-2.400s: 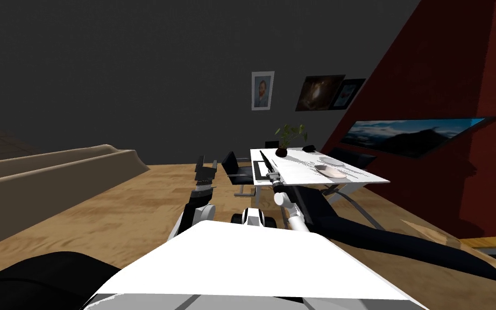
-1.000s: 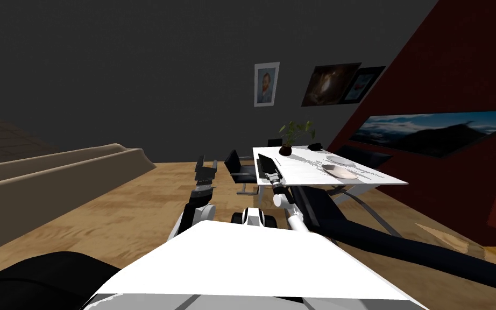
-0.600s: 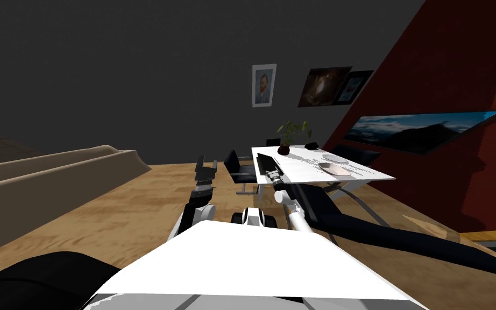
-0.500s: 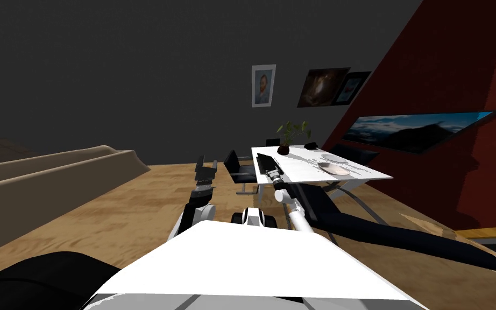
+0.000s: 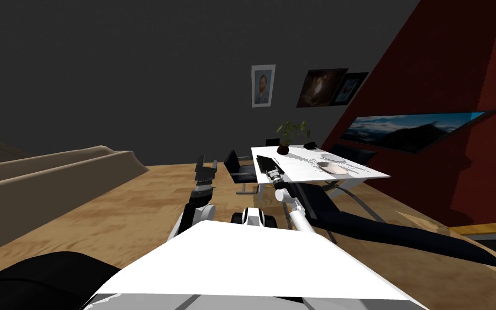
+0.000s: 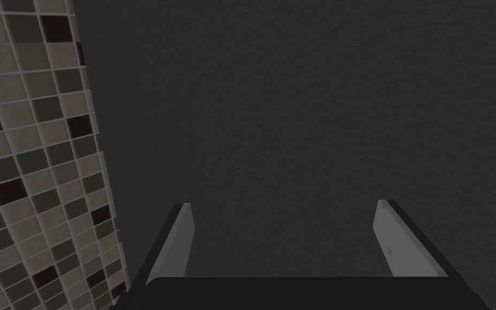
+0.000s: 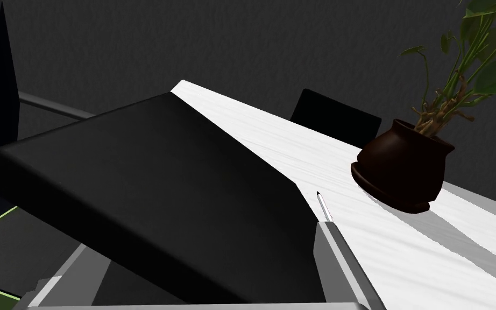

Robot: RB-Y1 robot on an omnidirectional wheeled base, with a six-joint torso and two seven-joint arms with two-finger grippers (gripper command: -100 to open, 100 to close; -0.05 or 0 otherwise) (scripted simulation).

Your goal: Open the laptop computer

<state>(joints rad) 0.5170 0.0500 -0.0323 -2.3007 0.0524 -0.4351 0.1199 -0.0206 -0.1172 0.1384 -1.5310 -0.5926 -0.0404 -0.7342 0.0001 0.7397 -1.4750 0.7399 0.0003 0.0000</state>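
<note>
A black laptop (image 5: 266,162) lies at the near left edge of a white table (image 5: 306,171). In the right wrist view its lid (image 7: 161,188) is tilted up, partly raised, with the grey base showing underneath. My right gripper (image 5: 271,173) is at the laptop, open; one light finger (image 7: 332,247) runs along the lid's edge, and the lid spans the space between the fingers. My left gripper (image 5: 205,167) is held up left of the table, open with nothing in it (image 6: 284,237).
A potted plant (image 5: 290,137) (image 7: 408,167) stands on the table behind the laptop, and a shallow bowl (image 5: 332,168) lies to its right. Black chairs (image 5: 239,168) stand around the table. A tan sofa (image 5: 53,177) is at the left, a red wall (image 5: 456,80) at the right.
The head view has swayed and rolled a little, so I have shifted. My right gripper stays at the laptop's lid, open throughout. The left arm has not moved.
</note>
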